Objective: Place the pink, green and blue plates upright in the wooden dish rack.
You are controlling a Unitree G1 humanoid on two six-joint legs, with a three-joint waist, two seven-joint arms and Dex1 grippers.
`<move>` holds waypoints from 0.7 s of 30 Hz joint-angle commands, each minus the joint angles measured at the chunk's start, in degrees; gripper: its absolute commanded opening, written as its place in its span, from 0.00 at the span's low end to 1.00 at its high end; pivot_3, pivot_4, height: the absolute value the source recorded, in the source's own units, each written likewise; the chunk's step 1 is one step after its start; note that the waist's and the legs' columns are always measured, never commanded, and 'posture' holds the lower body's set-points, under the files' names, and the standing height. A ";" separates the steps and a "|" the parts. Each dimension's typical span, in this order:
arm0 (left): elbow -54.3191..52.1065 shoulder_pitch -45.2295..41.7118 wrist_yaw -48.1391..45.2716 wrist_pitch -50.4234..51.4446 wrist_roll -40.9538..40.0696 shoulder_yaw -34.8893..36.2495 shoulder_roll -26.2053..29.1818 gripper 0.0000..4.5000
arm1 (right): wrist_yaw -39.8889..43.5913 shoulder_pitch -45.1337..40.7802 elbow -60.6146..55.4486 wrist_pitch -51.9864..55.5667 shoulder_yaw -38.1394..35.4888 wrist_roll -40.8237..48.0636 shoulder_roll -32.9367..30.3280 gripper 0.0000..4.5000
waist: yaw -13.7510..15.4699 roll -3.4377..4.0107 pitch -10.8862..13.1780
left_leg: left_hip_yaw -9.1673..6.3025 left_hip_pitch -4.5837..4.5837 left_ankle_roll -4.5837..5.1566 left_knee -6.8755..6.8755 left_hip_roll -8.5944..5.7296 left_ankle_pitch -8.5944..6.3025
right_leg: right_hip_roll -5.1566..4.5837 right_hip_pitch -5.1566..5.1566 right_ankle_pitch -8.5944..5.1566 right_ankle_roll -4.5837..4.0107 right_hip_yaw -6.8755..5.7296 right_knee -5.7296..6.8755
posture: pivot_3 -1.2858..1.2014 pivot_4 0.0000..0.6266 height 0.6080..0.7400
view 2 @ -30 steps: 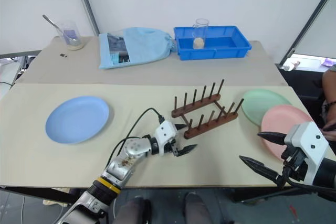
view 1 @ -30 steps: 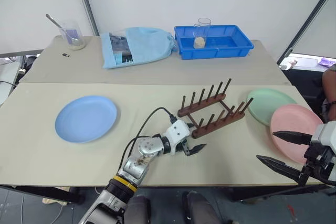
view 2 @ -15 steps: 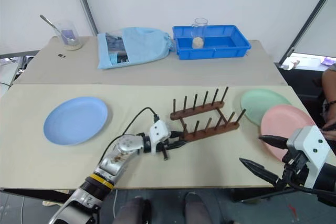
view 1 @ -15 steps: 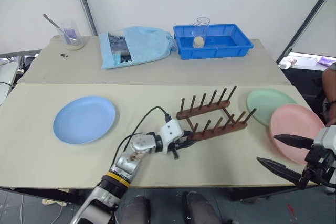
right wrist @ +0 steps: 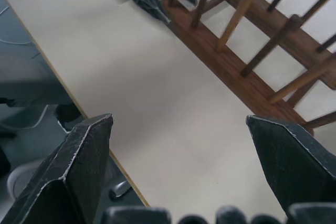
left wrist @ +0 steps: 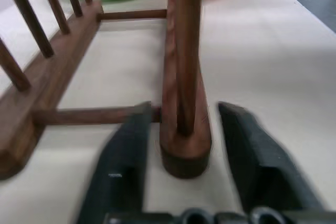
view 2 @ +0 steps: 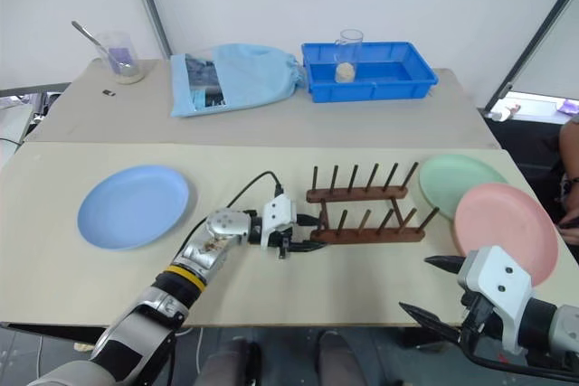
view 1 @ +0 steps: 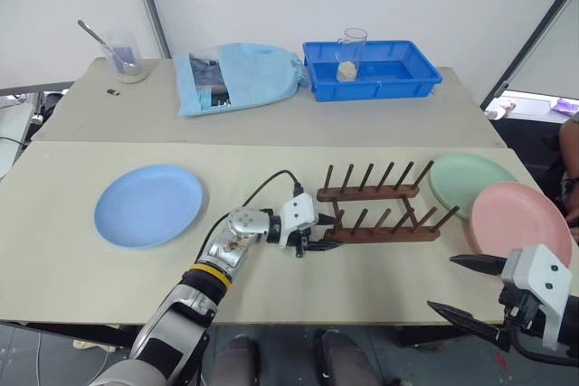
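The dark wooden dish rack (view 1: 380, 214) stands empty mid-table, its rails parallel to the front edge. My left gripper (view 1: 321, 234) is open at the rack's left end. Its fingers (left wrist: 126, 156) straddle the near rail's end (left wrist: 184, 140) with a small gap on each side. The blue plate (view 1: 149, 205) lies flat to the left. Right of the rack lies the green plate (view 1: 470, 183), with the pink plate (view 1: 520, 223) partly over its near edge. My right gripper (view 1: 441, 284) hangs open and empty off the table's front right corner, in front of the pink plate.
On the rear table are a deep blue tray (view 1: 371, 70) holding a glass jar (view 1: 348, 47), a light blue cloth bag (view 1: 235, 79) and a beaker with a spoon (view 1: 122, 56). A person's arm (view 1: 570, 146) shows at the right edge.
The rack has swung from diagonal to parallel with the table's front edge. My left gripper closed on its left end and has opened again. My right gripper has sunk and drawn back slightly.
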 commanded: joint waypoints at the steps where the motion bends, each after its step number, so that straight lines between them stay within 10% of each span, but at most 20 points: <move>1: -4.20 1.24 -1.74 -0.92 -0.57 1.86 2.80 0.93 | -0.67 -0.81 -0.72 -1.46 1.24 -0.97 -0.07 1.00 | -0.12 0.00 0.00 | 0.00 0.04 0.05 -0.05 0.03 0.00 | 0.03 0.00 0.00 0.00 0.00 0.02 | 0.52 0.24 0.98; 7: -24.31 9.66 -6.41 11.50 -5.90 3.22 12.51 0.99 | -2.28 -4.17 3.50 -2.34 7.29 -6.92 -2.72 1.00 | -0.27 0.09 -0.05 | 0.04 0.12 0.08 -0.18 0.14 0.00 | 0.07 -0.07 -0.03 -0.05 0.00 0.09 | 0.52 0.24 0.98; 10: -33.83 13.27 -6.77 19.77 -8.68 2.66 15.77 0.70 | -3.03 -7.66 7.73 -4.19 11.81 -10.52 -4.48 1.00 | 0.23 0.09 -0.05 | 0.06 0.09 0.00 -0.12 0.15 -0.04 | -0.06 -0.08 -0.03 -0.05 -0.01 0.08 | 0.52 0.24 0.98; 17: -40.87 16.67 4.50 27.31 -4.09 -1.14 11.04 0.00 | -5.22 -17.83 17.66 -7.02 23.12 -17.75 -6.61 0.52 | 0.19 0.09 -0.05 | 0.13 0.02 -0.05 0.06 0.05 -0.07 | -0.15 0.05 -0.03 -0.03 0.01 -0.17 | 0.52 0.24 0.98; 21: -40.75 18.17 10.16 27.27 0.56 -4.27 8.55 0.00 | -7.41 -24.30 22.48 -7.25 29.25 -20.89 -5.28 0.21 | -0.20 0.11 -0.06 | 0.12 0.08 0.10 0.02 0.07 0.01 | -0.03 0.04 -0.02 -0.02 0.02 -0.12 | 0.52 0.24 0.98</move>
